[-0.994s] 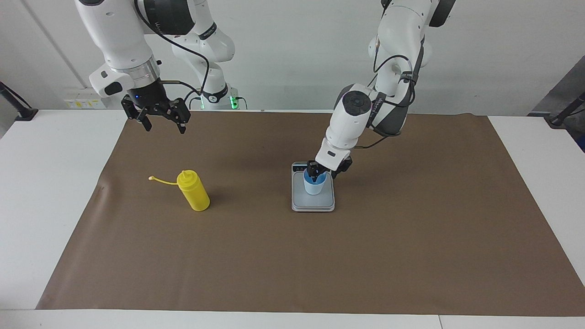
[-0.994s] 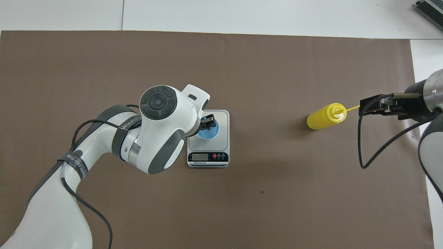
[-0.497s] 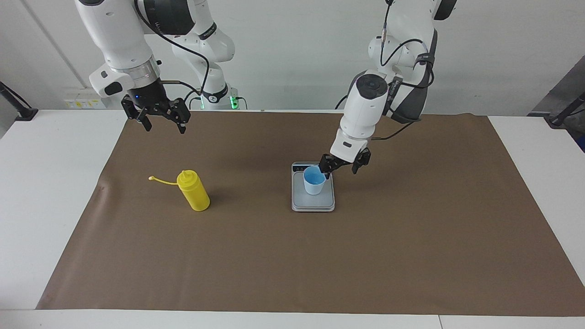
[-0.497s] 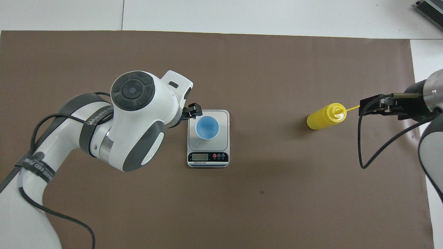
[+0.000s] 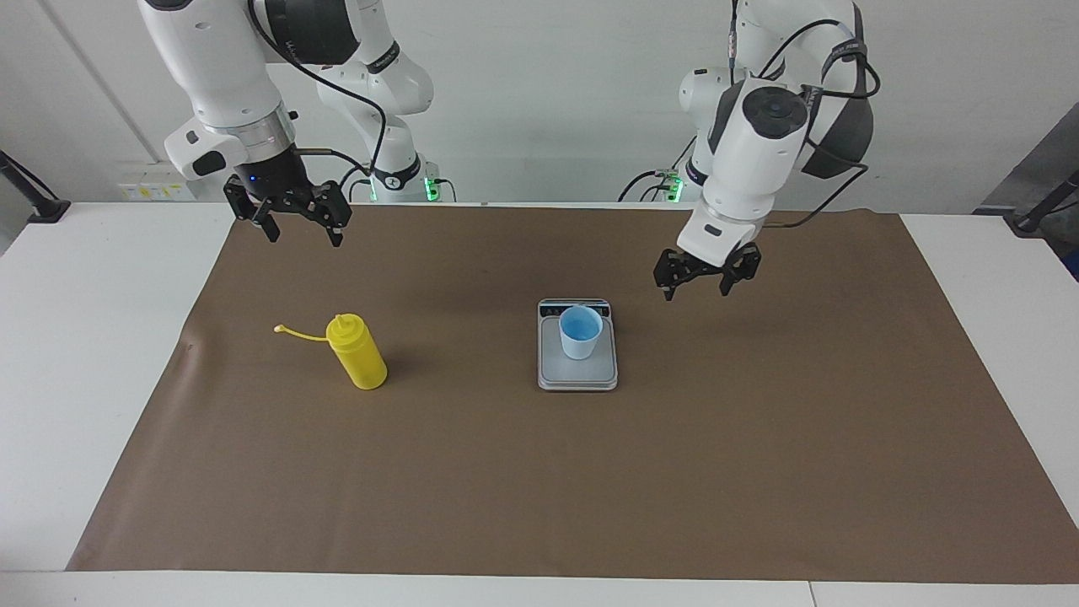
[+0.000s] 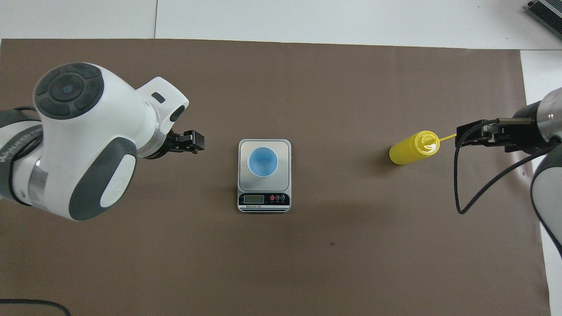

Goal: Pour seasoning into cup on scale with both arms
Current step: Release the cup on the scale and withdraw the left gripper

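The light blue cup stands upright on the silver-grey scale in the middle of the mat. My left gripper hangs open and empty in the air over bare mat, beside the scale toward the left arm's end. The yellow seasoning bottle stands upright toward the right arm's end, its cap strap sticking out sideways. My right gripper waits open and raised over the mat, clear of the bottle.
A brown mat covers most of the white table. The scale's dark display strip faces the robots.
My left gripper has let go of the cup's rim, risen and swung away toward its own end of the table. The cup stays on the scale. The right arm has not moved.
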`<state>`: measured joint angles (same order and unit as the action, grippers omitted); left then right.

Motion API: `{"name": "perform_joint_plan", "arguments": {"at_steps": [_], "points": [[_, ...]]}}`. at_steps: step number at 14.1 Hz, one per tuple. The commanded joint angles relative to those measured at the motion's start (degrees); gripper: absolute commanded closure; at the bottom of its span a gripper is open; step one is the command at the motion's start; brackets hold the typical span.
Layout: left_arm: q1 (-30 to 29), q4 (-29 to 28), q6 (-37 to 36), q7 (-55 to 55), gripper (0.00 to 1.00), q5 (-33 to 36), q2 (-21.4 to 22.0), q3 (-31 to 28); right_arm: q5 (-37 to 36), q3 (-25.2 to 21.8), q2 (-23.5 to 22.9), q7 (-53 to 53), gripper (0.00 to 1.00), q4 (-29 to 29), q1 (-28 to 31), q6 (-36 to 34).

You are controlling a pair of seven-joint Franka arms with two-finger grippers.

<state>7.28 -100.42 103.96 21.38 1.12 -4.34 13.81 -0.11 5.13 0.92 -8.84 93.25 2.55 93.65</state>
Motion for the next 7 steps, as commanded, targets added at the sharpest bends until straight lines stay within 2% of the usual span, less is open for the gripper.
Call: {"name": "perform_joint_plan", "arguments": {"at_steps": [1, 5, 7], "points": [[-4.1, -0.7, -3.8, -6.7, 0.0, 0.5, 3.5, 0.4, -0.2, 0.1, 0.1, -0.7, 0.0, 0.2, 0.9, -0.6], [-7.9, -0.5, -6.5, -7.6, 0.0, -0.7, 5.7, 0.2, 0.0, 0.4, 0.3, 0.0, 0.0, 0.9, 1.4, 0.0], [-9.6, 0.0, -7.2, -7.9, 0.0, -1.5, 5.9, 0.0, 0.6, 0.3, 1.4, 8.5, 0.0, 3.9, 2.1, 3.3]]}}
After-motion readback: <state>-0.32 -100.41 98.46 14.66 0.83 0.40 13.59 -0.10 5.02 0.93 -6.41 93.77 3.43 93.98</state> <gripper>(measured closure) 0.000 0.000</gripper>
